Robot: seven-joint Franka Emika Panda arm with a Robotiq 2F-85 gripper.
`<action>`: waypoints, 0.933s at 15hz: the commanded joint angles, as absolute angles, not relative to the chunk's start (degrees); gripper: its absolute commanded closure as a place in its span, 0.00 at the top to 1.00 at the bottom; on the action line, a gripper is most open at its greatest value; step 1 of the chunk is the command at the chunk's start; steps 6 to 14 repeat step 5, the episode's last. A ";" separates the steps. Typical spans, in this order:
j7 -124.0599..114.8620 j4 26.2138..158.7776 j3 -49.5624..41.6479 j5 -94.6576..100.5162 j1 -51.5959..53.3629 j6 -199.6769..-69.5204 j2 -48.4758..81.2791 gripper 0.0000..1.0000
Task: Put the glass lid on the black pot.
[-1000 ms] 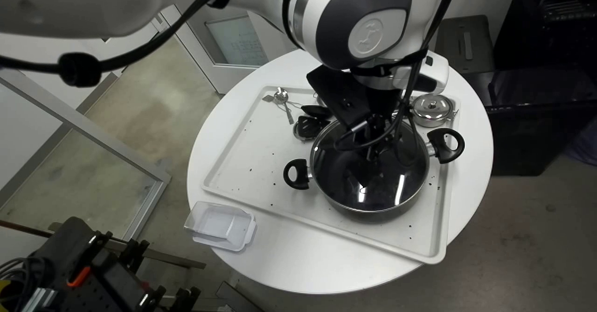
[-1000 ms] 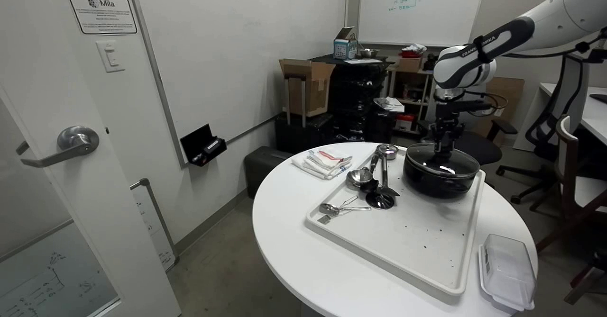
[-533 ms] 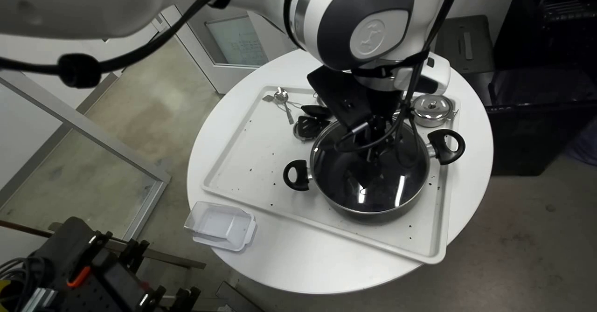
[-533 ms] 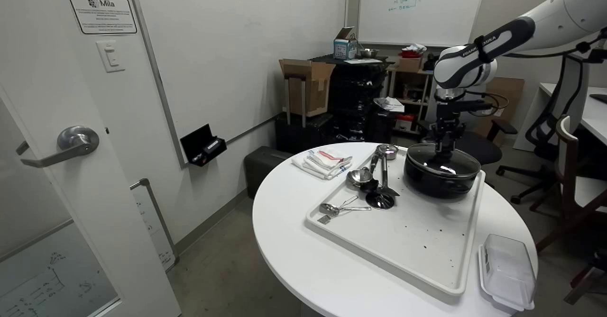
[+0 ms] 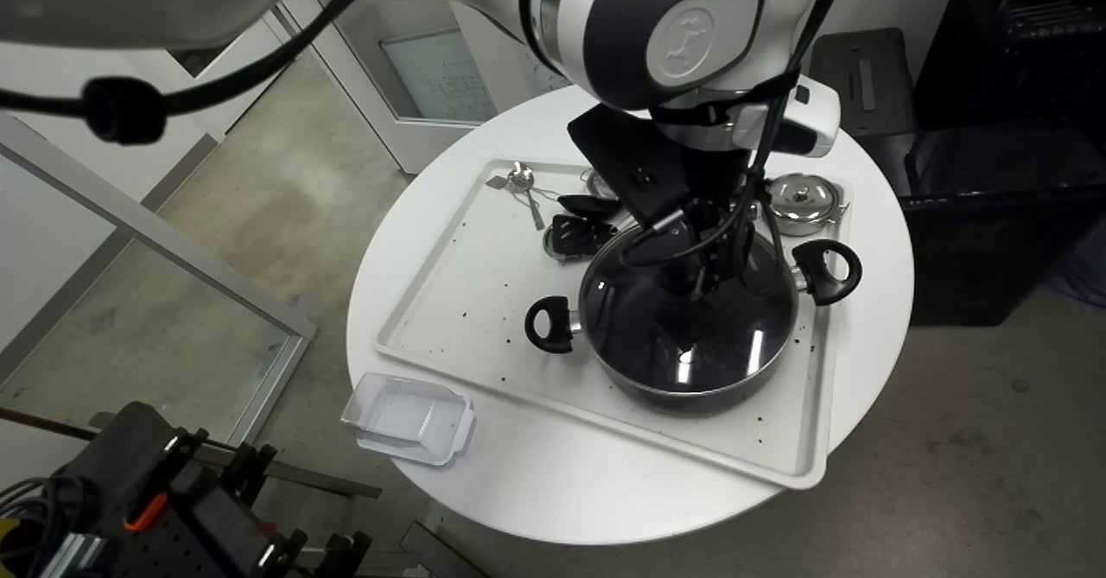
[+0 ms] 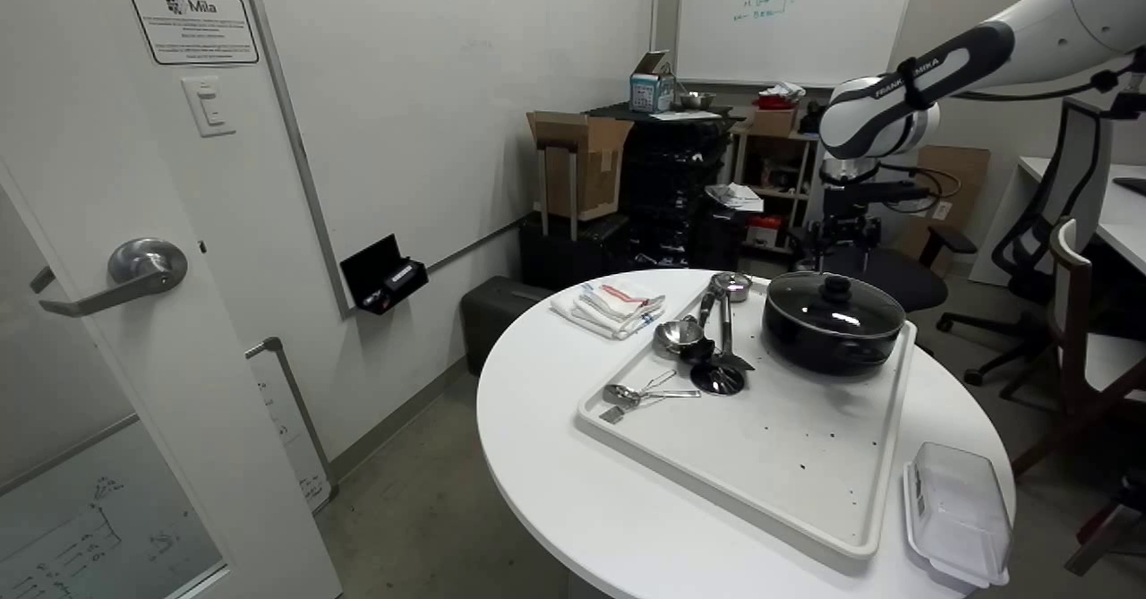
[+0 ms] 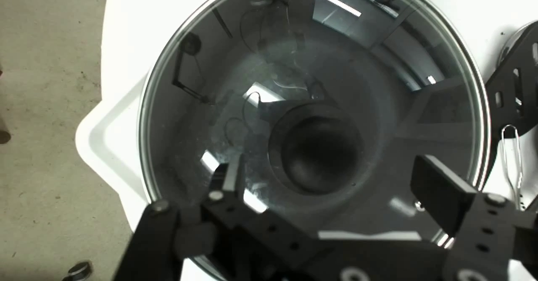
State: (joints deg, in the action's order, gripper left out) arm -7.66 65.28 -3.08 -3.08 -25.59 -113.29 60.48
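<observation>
The glass lid [image 6: 797, 302] lies over the black pot [image 6: 824, 350], its metal rim following the pot's mouth. Its black knob [image 7: 323, 155] stands up at the centre, bare on all sides. My gripper [image 7: 332, 176] is open above the lid, with the fingers spread wide and nothing between them. In the wrist view the knob shows just beyond the gap between the fingertips. In an exterior view the fingers hang a little above and behind the knob [image 6: 835, 289]. Both pot handles [image 5: 827, 272] stick out from the sides.
The pot stands in a white tray [image 5: 484, 362] on a round table. Black and metal utensils [image 6: 716, 375] lie beside it, and a small lidded metal pot [image 5: 802, 202] stands close behind. A clear plastic container [image 5: 410, 422] and folded cloth [image 6: 613, 308] rest outside the tray.
The gripper has let go of the knob, opened, and risen slightly off it. The lid has stayed on the pot, shifting only slightly.
</observation>
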 commanded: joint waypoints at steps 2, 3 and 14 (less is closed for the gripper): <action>-7.61 66.87 -2.42 -3.56 -25.39 -112.45 58.41 1.00; -7.45 66.90 -2.25 -3.57 -25.39 -112.52 58.38 1.00; -7.32 67.16 -1.85 -3.64 -25.41 -112.77 58.32 1.00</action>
